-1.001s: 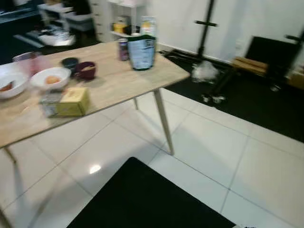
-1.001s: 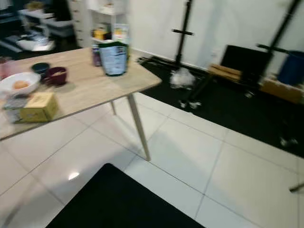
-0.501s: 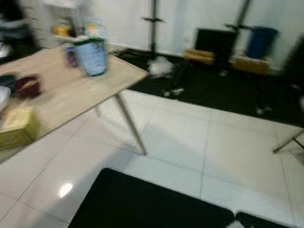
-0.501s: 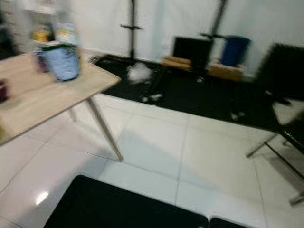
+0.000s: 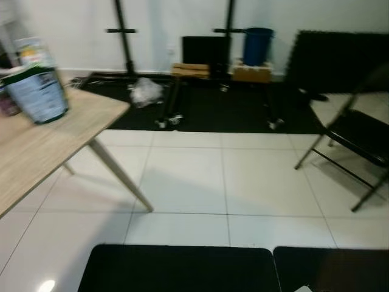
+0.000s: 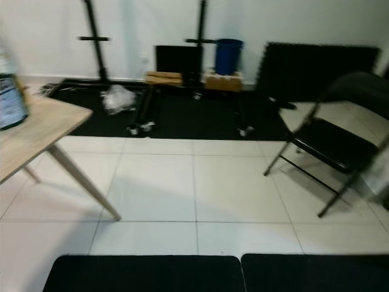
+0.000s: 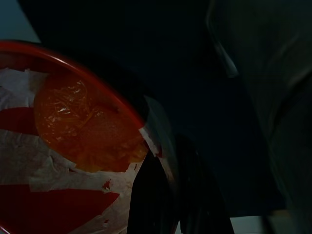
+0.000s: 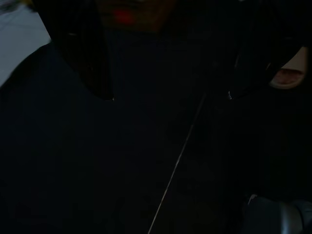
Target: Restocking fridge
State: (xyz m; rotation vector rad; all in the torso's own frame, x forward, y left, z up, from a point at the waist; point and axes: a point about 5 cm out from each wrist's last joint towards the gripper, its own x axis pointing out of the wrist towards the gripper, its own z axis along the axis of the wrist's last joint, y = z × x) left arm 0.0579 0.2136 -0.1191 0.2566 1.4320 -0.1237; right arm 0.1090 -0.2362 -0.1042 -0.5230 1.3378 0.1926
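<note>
The left gripper (image 7: 165, 195) has its black fingers clamped on the rim of a red bowl (image 7: 58, 161) holding an orange-tinted wrapped lump on white paper. The right gripper's (image 8: 165, 92) fingers stand apart over a dark surface. On the wooden table (image 5: 42, 140), a blue-labelled bag (image 5: 37, 91) stands near the far corner. Beyond lie white floor tiles (image 5: 225, 176), black mats (image 5: 176, 271), a folding chair (image 6: 331, 143) and a blue bin (image 5: 257, 45)

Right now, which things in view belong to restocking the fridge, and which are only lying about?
For the job: red bowl of wrapped food; labelled bag on the table.
Lying about: folding chair; blue bin; white plastic bag; black floor mats.
</note>
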